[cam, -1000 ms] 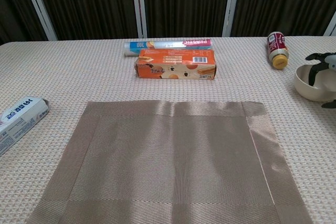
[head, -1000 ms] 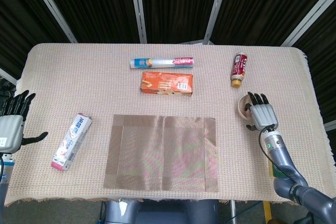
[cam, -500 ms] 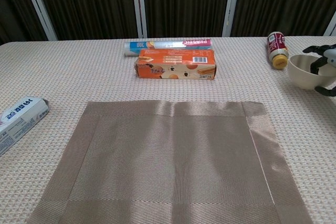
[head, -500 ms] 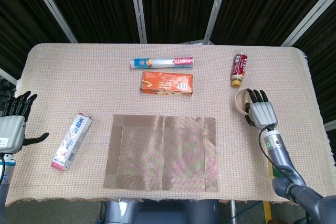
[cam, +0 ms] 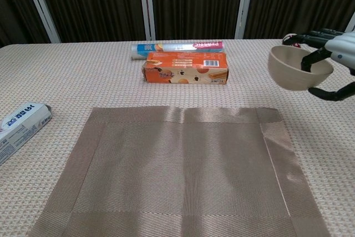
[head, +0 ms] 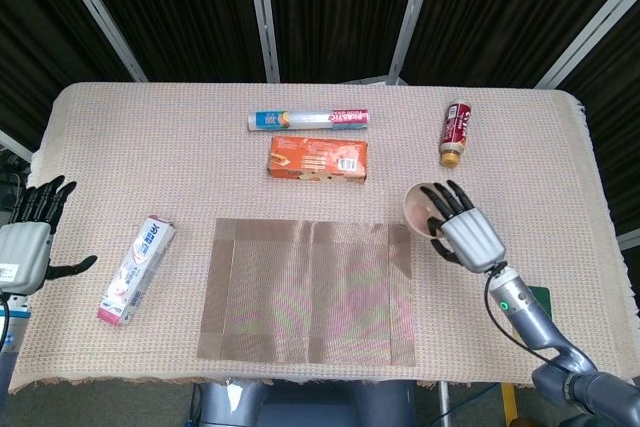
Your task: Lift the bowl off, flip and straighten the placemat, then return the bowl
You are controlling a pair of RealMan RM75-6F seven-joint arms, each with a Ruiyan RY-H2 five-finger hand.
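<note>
My right hand (head: 462, 231) (cam: 333, 59) grips the beige bowl (head: 423, 206) (cam: 293, 69) by its rim and holds it in the air, just past the placemat's far right corner. The brown woven placemat (head: 309, 290) (cam: 180, 173) lies flat and square near the table's front edge, with nothing on it. Far out at the left edge of the head view my left hand (head: 30, 244) hovers with fingers spread, holding nothing; the chest view does not show it.
An orange carton (head: 318, 159) (cam: 185, 69) and a foil roll (head: 307, 120) (cam: 177, 47) lie beyond the mat. A small red bottle (head: 456, 132) lies at the back right. A toothpaste box (head: 137, 269) (cam: 21, 121) lies left of the mat.
My right hand has lifted the bowl off the table and carried it left toward the placemat. The left hand has barely shifted.
</note>
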